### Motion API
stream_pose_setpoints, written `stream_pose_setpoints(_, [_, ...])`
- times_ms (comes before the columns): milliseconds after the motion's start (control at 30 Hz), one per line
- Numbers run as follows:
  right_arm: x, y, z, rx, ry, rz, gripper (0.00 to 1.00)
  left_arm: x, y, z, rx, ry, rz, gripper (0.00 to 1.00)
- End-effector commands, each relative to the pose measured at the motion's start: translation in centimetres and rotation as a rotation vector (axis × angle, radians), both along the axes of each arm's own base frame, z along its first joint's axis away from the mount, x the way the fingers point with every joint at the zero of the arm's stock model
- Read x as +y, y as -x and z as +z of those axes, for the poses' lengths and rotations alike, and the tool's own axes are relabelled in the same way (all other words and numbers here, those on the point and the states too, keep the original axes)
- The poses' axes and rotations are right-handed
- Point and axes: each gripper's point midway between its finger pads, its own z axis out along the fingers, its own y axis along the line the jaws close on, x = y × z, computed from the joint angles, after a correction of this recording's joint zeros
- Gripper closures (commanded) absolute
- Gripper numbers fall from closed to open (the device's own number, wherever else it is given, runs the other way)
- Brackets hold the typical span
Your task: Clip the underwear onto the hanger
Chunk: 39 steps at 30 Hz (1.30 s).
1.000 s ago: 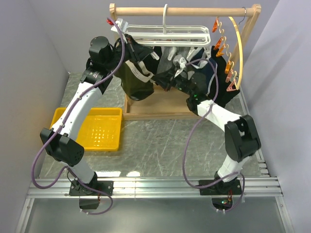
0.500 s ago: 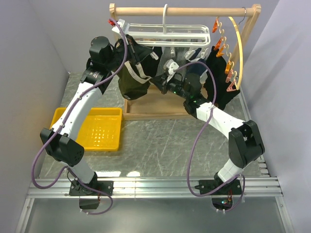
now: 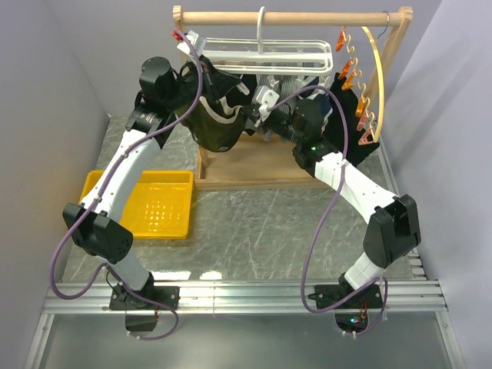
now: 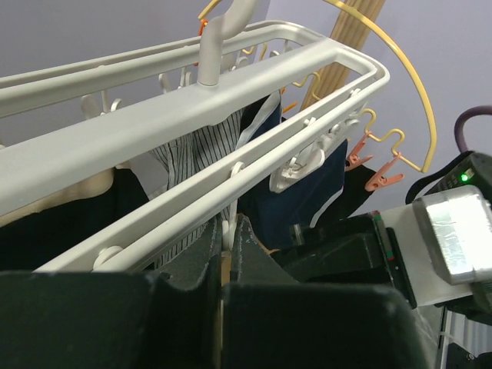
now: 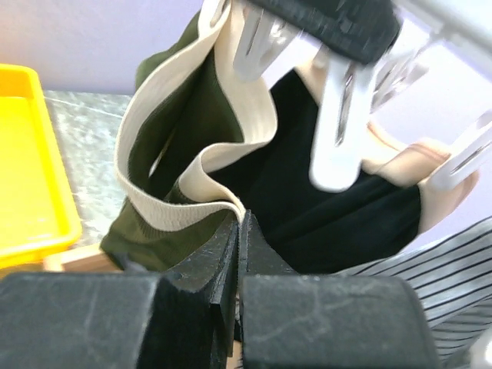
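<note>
On the near part of the grey surface, a yellow tray is lying to the left, with nothing in it that can be seen. Further back, the right tool is pinching the pale waistband of the olive-green underwear, its fingers closed tight on the band's edge. Over the last second this arm has been rising a little to just under the white hanger, lifting that side of the garment with it. The underwear is no longer dangling in a long drop; it is now sagging like a hammock, just below the hanger's front rail. The left tool is also closed, with a thin pale strip showing between its fingers, so it is probably squeezing a white clip on the hanger. White clips are hanging right beside the raised band, so it is likely ready to be fed into one. A black garment is hanging behind it. Above everything, the wooden rack is carrying the hanger.
</note>
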Motion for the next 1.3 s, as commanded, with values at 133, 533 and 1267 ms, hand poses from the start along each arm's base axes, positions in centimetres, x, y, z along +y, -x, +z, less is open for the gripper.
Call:
stream_pose_setpoints(133, [-1.8, -0.2, 5.8, -0.191, 0.033, -0.062, 1.00, 0.5, 0.9, -3.7, 0.132, -0.087, -0.042, 1.00])
stream_pose_setpoints(533, [-3.1, -1.1, 7.6, -0.268, 0.068, -0.084, 1.00, 0.5, 0.7, -4.0, 0.124, -0.108, -0.043, 1.00])
stream_pose_setpoints(1267, [-3.6, -0.5, 9.4, -0.326, 0.060, -0.038, 1.00, 0.3, 0.6, -4.4, 0.117, -0.122, -0.058, 1.00])
